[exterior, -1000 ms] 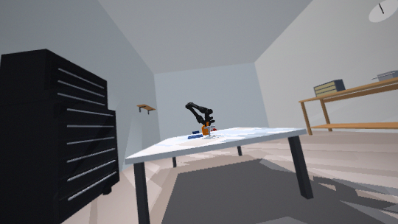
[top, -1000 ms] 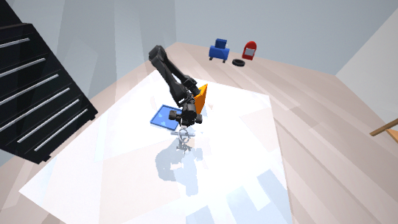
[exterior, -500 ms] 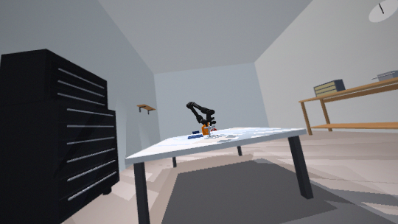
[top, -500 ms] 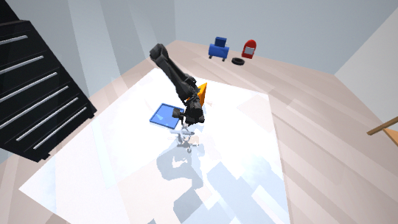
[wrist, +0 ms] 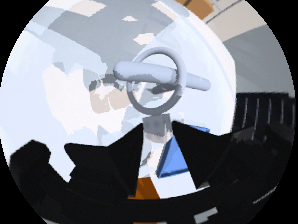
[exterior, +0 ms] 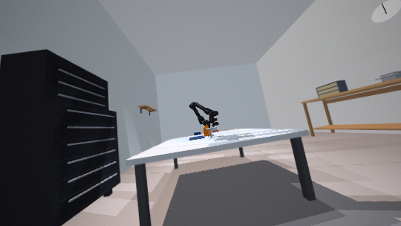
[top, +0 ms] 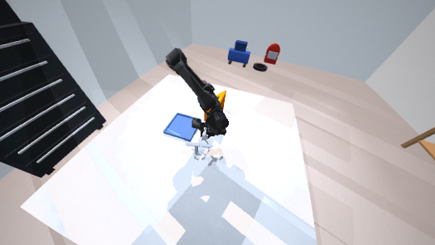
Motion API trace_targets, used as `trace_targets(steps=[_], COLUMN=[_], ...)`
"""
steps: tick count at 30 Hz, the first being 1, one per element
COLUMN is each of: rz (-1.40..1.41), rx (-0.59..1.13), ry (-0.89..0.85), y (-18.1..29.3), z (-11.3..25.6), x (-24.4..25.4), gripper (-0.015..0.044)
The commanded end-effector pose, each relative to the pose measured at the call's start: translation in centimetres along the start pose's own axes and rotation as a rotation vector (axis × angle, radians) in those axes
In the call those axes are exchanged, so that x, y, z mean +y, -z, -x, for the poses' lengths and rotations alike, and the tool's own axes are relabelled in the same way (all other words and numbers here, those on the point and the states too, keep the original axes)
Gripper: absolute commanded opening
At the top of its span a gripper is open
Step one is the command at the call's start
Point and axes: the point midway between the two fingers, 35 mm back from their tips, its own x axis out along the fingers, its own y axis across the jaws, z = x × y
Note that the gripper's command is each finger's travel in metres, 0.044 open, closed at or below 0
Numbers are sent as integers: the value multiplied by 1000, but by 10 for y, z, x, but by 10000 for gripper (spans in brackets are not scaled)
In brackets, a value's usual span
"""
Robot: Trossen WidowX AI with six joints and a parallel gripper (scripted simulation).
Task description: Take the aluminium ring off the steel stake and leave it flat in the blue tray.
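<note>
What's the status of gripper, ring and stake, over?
Gripper shut on the ring's tab. Ring off the tray. Stake's cross-bar crossing the ring's opening in wrist view, likely in the way.

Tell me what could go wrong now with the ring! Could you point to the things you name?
The ring [wrist: 134, 100] looks looped around the cross-bar [wrist: 200, 83], so it might snag if pulled sideways. The gripper [top: 201, 134] [wrist: 157, 124] pinches only its small tab [wrist: 157, 125], so the ring could twist or slip. It might then drop outside the blue tray [top: 177, 126] [wrist: 175, 160].

Black jointed arm [top: 196, 83] [exterior: 200, 111], blocky links, black hand [wrist: 157, 124] with tapered, angular fingers
</note>
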Motion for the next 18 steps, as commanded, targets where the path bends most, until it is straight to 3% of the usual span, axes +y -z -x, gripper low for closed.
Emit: trace_targets(steps=[1,18], rz=[-4,-4], rx=[-4,-5], ry=[6,5], y=[-3,-6], z=[3,14], x=[2,10], gripper=[0,0])
